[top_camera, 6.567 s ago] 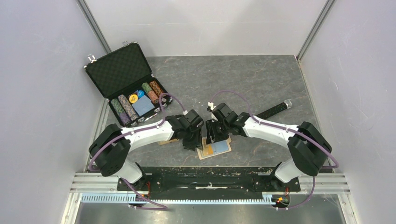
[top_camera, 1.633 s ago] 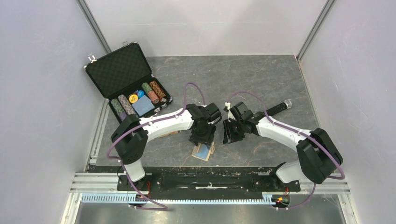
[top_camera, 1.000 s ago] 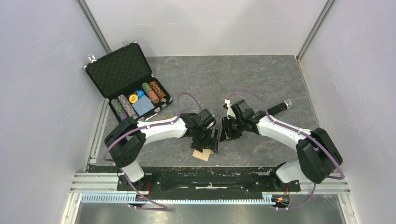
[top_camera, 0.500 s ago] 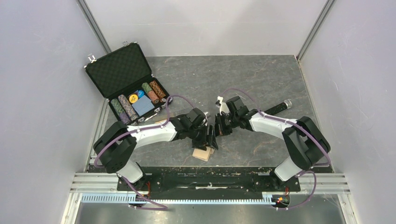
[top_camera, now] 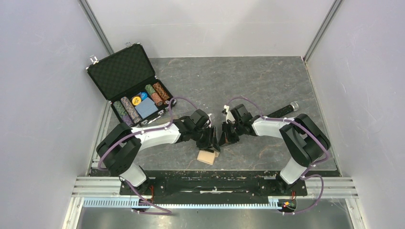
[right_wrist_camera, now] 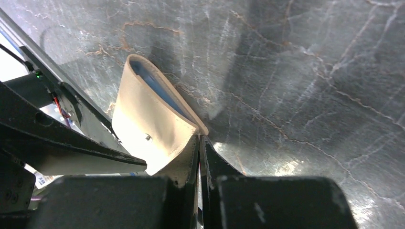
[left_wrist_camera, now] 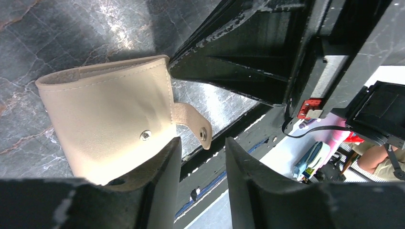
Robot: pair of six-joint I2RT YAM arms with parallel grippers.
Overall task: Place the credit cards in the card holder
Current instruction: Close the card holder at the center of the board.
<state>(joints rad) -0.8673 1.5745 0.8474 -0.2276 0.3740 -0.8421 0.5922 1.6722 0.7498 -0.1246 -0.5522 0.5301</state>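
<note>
Folded wallet (left_wrist_camera: 105, 129) rests on table (top_camera: 267, 81). The left gripper (left_wrist_camera: 202, 157) stands parted at its tab (left_wrist_camera: 193, 125); the right gripper (right_wrist_camera: 199, 143) clenched alongside.

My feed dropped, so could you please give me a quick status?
Left gripper open beside the card holder. Right gripper shut at its edge, grip unclear. Holder folded, credit cards unseen.
</note>
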